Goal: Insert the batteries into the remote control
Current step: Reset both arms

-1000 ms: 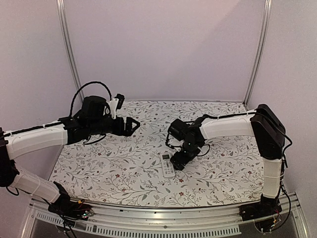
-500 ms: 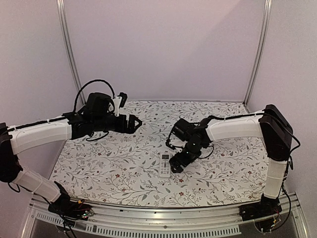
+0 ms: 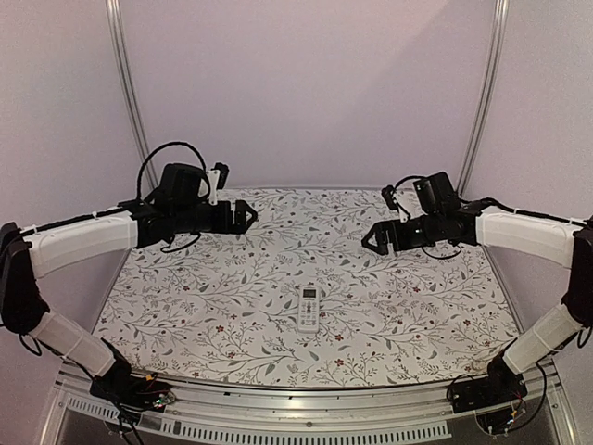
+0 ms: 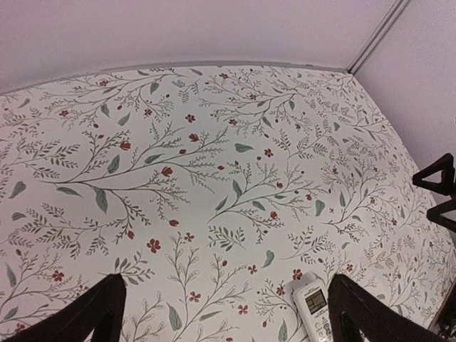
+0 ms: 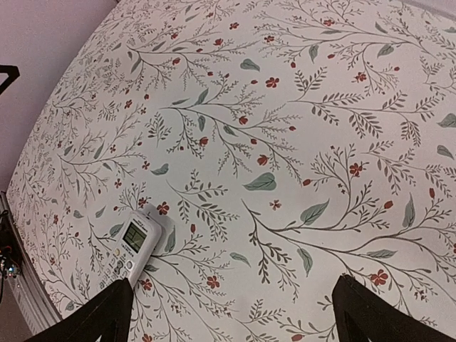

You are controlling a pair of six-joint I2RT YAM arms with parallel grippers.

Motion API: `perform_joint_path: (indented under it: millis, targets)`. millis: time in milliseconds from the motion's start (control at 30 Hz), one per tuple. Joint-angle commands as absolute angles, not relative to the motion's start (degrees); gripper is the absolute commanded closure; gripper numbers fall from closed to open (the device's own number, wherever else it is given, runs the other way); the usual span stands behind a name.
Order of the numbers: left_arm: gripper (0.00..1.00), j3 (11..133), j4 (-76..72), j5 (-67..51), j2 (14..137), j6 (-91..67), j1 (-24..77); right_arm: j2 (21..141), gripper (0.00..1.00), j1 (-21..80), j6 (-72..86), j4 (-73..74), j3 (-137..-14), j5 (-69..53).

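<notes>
The white remote control (image 3: 309,308) lies face up on the floral table, display window and buttons showing, near the front middle. It also shows in the left wrist view (image 4: 315,310) and in the right wrist view (image 5: 128,248). No batteries are in view. My left gripper (image 3: 248,216) hovers open and empty over the back left, well away from the remote. My right gripper (image 3: 372,237) hovers open and empty over the back right, also away from the remote. Both grippers' fingers (image 4: 100,313) (image 5: 374,313) are spread wide.
The floral cloth (image 3: 232,297) covers the table. Metal frame posts (image 3: 130,93) stand at the back corners, with pale walls behind. A metal rail (image 3: 296,408) runs along the front edge.
My right gripper has lifted off the remote and swung back to the right, now open and high. The remote stays lying on the table. My left arm moved slightly back.
</notes>
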State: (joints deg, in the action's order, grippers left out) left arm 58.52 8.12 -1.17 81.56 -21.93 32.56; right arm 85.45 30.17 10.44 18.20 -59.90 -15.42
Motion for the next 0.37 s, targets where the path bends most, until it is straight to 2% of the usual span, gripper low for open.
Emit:
perform_joint_path:
  millis: [0,333]
  targets:
    - [0.0,54.6,6.7,-0.3,84.0,-23.6,31.9,85.8,0.01,28.8,13.9,8.7,-53.2,-20.0]
    - [0.01,50.7,2.5,-0.6,85.9,-25.5,31.9,86.3,0.01,28.8,17.5,1.4,-46.6,-21.9]
